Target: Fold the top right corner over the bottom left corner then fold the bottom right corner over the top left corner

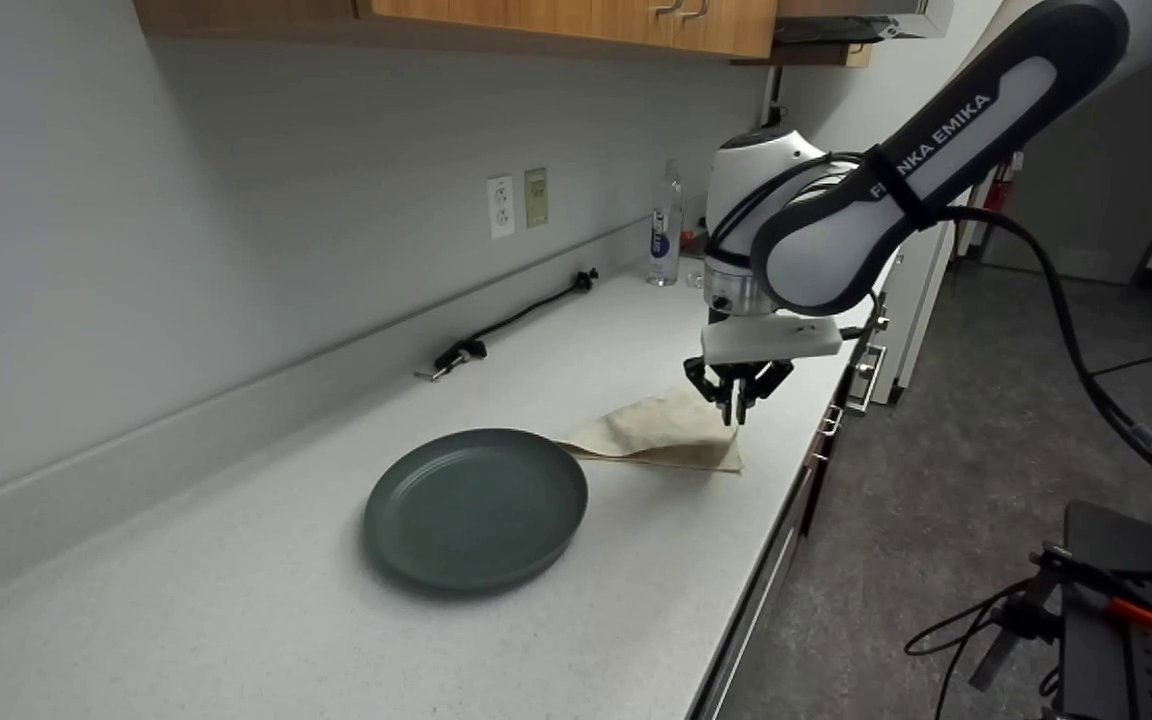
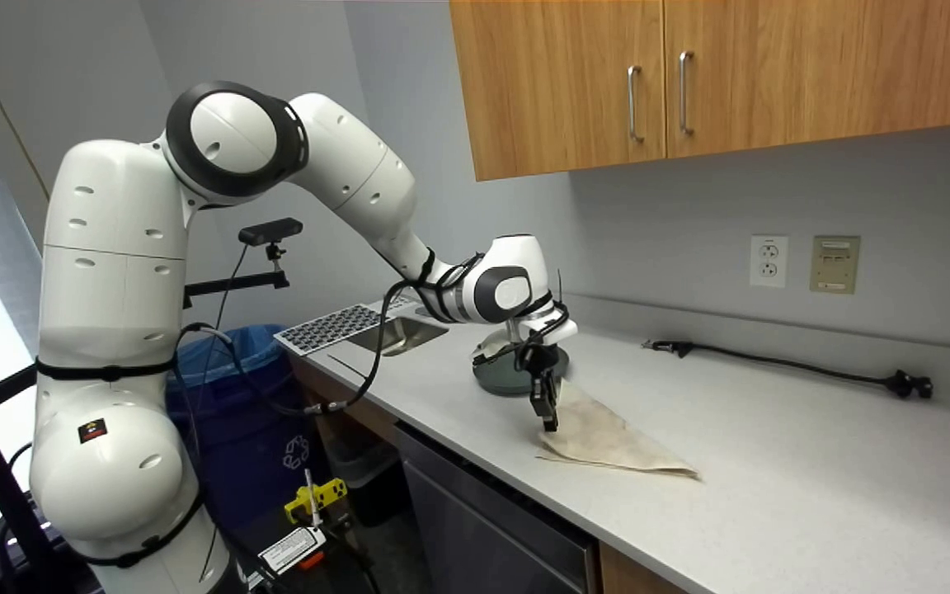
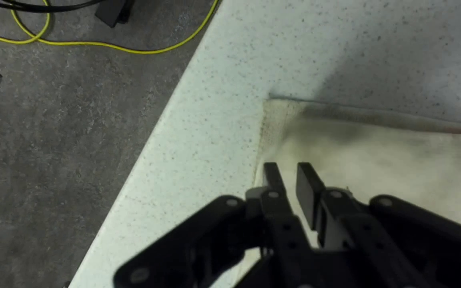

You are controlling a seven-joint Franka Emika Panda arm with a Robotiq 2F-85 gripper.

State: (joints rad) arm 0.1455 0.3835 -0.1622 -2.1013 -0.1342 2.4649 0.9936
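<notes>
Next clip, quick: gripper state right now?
Gripper: partly open, narrow gap between its jaws, nothing visibly held; whether it touches the cloth can't be told.

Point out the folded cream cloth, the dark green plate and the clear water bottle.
Folded cream cloth (image 2: 611, 441), in an exterior view: middle of its upper layer.
Dark green plate (image 1: 476, 508), in an exterior view: its bare flat middle.
Clear water bottle (image 1: 665, 228), in an exterior view: its side, about halfway up.
</notes>
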